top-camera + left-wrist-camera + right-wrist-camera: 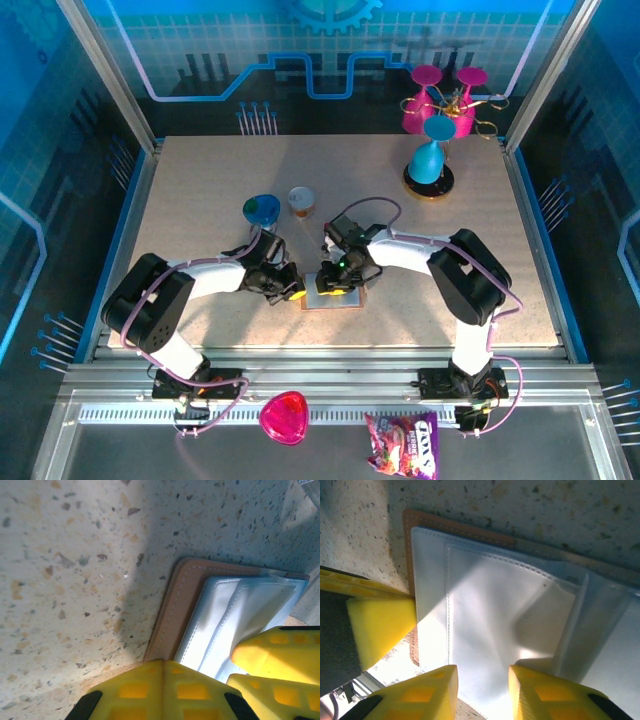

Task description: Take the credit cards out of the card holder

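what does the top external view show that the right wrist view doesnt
Top external gives the wider scene: the table, a blue goblet, pink cups at the back, a small cup and a blue-green bowl. Right wrist gives close detail: the stitched blue-grey pockets and tan edge of the card holder, with the right gripper standing open. Shared: the opened card holder with the right gripper over it.
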### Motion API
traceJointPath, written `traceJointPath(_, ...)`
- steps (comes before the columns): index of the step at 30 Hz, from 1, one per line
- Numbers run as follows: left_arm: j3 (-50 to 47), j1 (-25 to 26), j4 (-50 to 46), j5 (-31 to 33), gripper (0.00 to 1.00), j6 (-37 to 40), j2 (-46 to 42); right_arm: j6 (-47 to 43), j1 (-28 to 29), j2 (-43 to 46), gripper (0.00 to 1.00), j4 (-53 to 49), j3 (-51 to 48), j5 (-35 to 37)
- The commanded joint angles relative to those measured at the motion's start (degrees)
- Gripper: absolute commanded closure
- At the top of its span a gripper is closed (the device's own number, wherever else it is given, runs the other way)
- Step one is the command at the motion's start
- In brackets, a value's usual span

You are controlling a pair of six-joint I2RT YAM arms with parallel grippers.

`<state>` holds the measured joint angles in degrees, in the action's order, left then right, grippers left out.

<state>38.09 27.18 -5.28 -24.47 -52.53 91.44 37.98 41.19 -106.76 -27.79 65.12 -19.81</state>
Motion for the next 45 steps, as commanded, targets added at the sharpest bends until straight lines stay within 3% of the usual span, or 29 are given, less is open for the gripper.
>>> traceJointPath(1,-0.4,0.3,-2.3,0.1,0.99,0.2,1.1,0.6,-1.3,2.1,0.68,-0.7,-1.6,0.3)
traceJointPath(21,2.4,0.2,-3.2,0.4,0.99,0.9,1.4,1.1,-3.5,7.3,0.67,2.7,-3.6,-3.1)
traceJointPath(30,6.4,-0.6,-5.7,1.4,0.99,3.2,2.7,-1.7,-8.6,14.5,0.64,1.6,-6.2,-1.1)
traceJointPath(34,9.0,-1.0,-8.0,2.2,0.99,4.5,1.3,-5.1,-12.3,19.1,0.50,-0.9,-7.7,2.1)
traceJointPath(37,10.9,-1.5,-10.4,3.8,0.91,6.6,-0.5,-7.4,-15.6,22.7,0.38,-2.4,-8.6,3.9)
traceJointPath(38,11.5,-1.8,-10.9,4.5,0.86,7.4,-1.3,-8.3,-16.9,24.0,0.30,-2.7,-9.0,4.6)
traceJointPath(40,12.5,-2.5,-12.5,6.6,0.76,9.1,-3.0,-10.1,-19.2,26.1,0.00,-3.6,-9.4,5.6)
traceJointPath(45,14.2,-5.1,-16.1,12.3,0.47,13.9,-7.7,-14.6,-25.4,29.3,0.00,-5.9,-9.5,8.1)
